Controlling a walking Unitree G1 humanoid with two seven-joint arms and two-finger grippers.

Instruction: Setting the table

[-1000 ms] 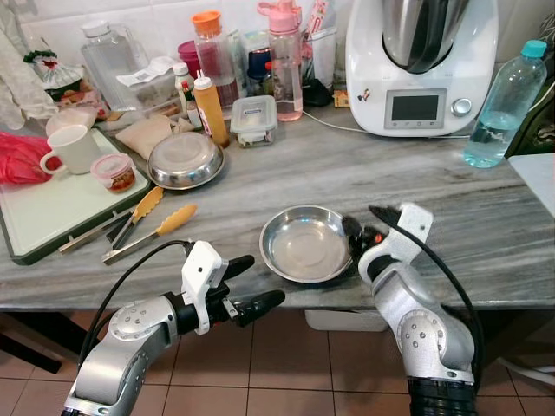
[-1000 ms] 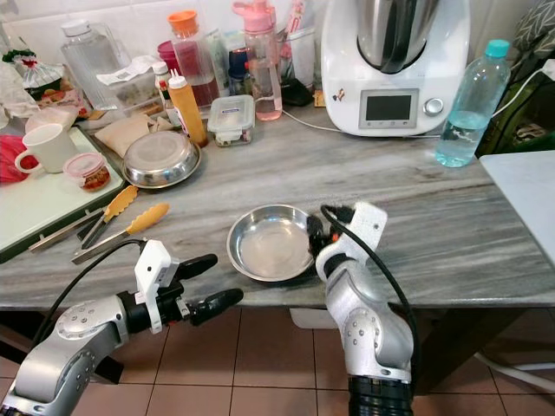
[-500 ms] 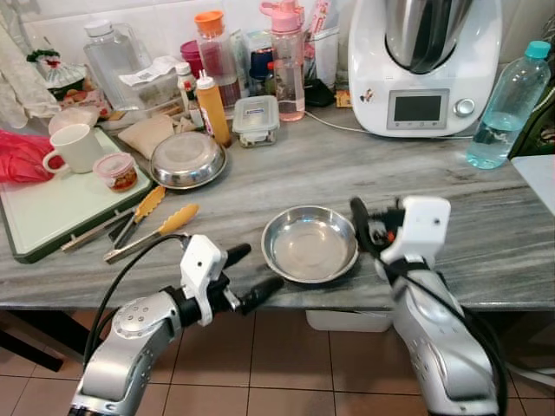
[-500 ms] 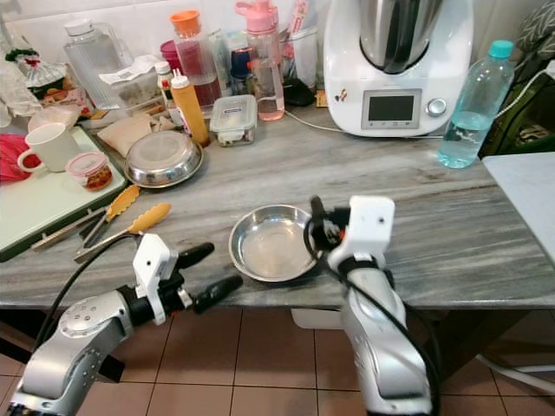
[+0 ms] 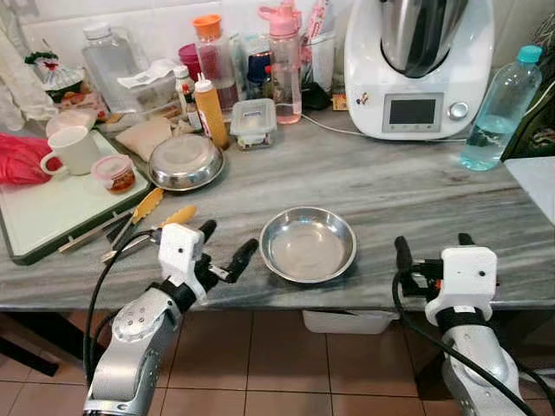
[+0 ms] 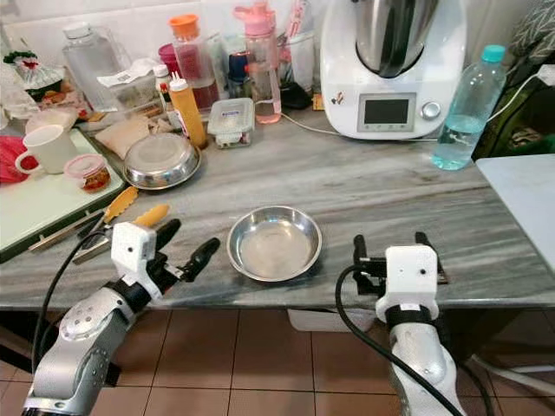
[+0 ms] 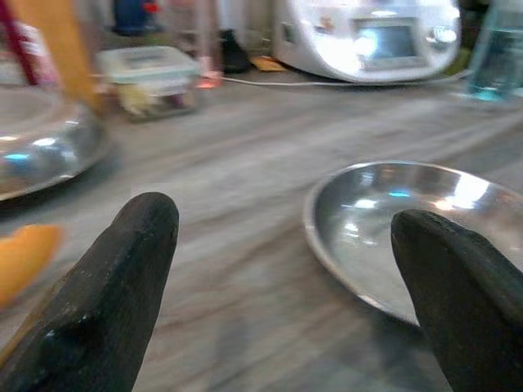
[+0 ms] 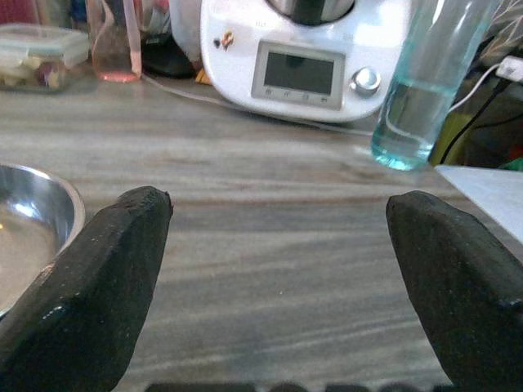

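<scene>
Head cameras look down across the table (image 5: pixel 408 186) from its near edge. Both wrist cameras look low along it, sharing the steel bowl (image 7: pixel 409 220).

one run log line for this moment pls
phase: steel bowl set on counter | left pincer: open, beside bowl | right pincer: open, apart from bowl

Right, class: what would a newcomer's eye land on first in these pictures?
Probably the shiny round steel bowl, alone near the grey marble counter's front edge. Flanking it, the left hand and right hand, both open and empty. Behind stands the big white kitchen machine.
</scene>
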